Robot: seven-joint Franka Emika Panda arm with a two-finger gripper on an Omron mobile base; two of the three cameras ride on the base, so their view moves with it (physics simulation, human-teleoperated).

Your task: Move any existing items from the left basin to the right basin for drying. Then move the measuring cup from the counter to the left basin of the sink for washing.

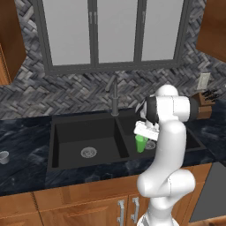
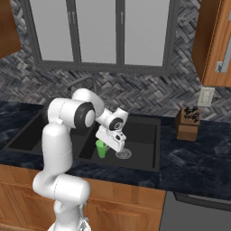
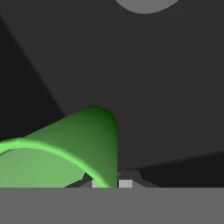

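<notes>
Green plastic tumbler (image 1: 140,144), upright, hangs directly below the gripper (image 1: 142,136), clamped by its rim, above the matte black right basin (image 1: 194,142), beside its steel drain (image 2: 123,154).

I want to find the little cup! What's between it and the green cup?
In the left base view, the empty left basin with its drain lies between the measuring cup and the green cup.

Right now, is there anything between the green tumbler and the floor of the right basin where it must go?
Nothing visible is in the way. The green tumbler, gripped at its rim by the shut jaws, is already inside the right basin, beside the steel drain. The basin floor near it looks bare.
</notes>
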